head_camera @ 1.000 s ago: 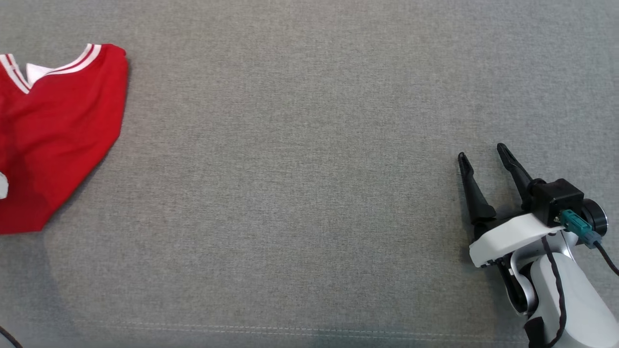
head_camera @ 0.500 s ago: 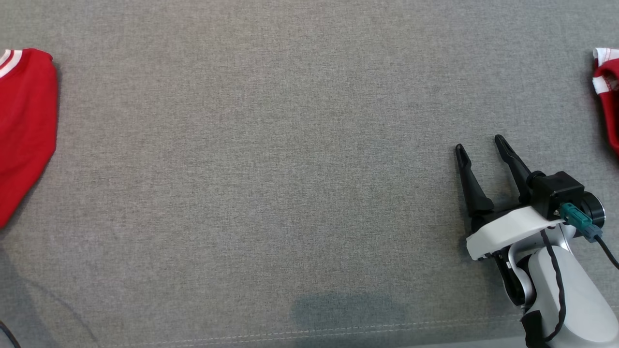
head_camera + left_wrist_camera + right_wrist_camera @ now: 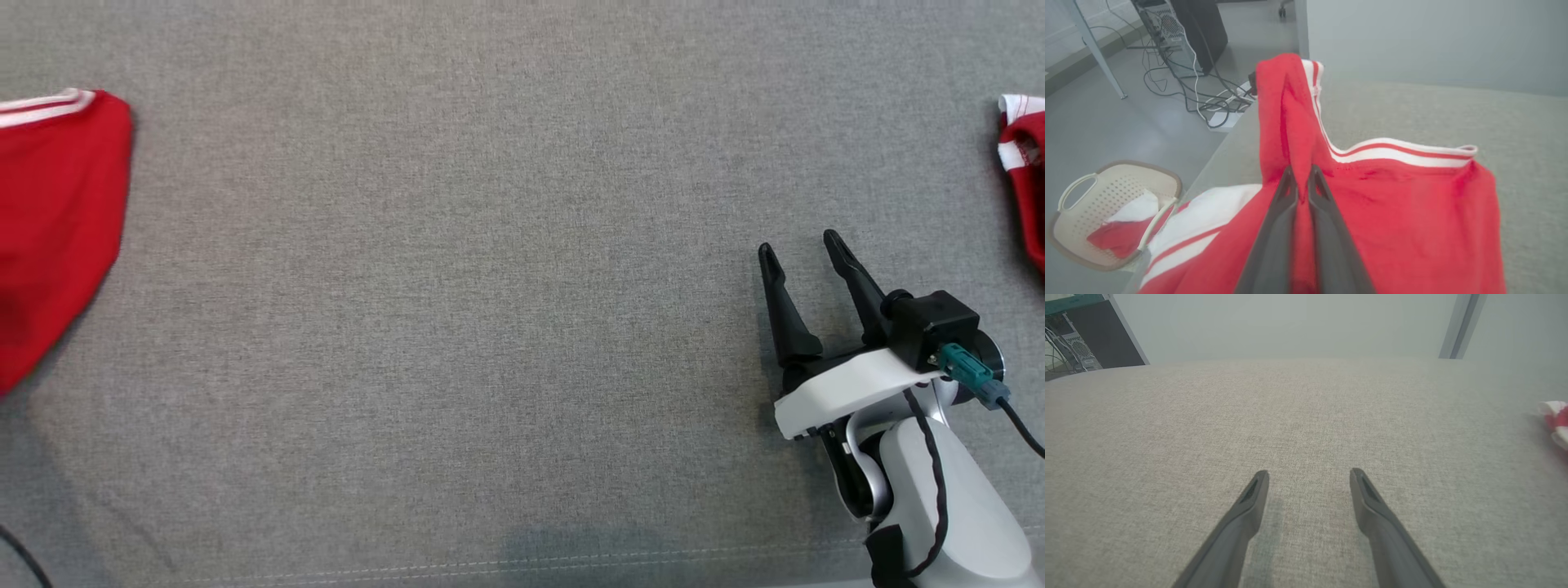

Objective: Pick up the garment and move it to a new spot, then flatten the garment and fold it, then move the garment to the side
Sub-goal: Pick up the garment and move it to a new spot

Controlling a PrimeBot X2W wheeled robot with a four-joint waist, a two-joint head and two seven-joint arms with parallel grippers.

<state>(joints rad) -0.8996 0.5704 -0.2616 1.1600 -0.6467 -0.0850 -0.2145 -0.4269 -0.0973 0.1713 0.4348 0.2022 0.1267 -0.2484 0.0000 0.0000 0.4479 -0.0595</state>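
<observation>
My left gripper (image 3: 1301, 181) is pinched shut on a raised fold of the red garment (image 3: 1404, 204), at the far left of the grey surface (image 3: 490, 286). My right gripper (image 3: 798, 243) hangs wide open and empty over bare cloth. Best to lift high so the trailing hem clears, then carry toward centre.

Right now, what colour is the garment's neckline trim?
White trim with a red stripe; best in left wrist view.

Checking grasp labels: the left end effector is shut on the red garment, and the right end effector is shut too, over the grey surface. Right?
No. The right end effector is open, jaws apart over the grey surface, as the right wrist view shows. The left end effector is shut on the garment.
</observation>
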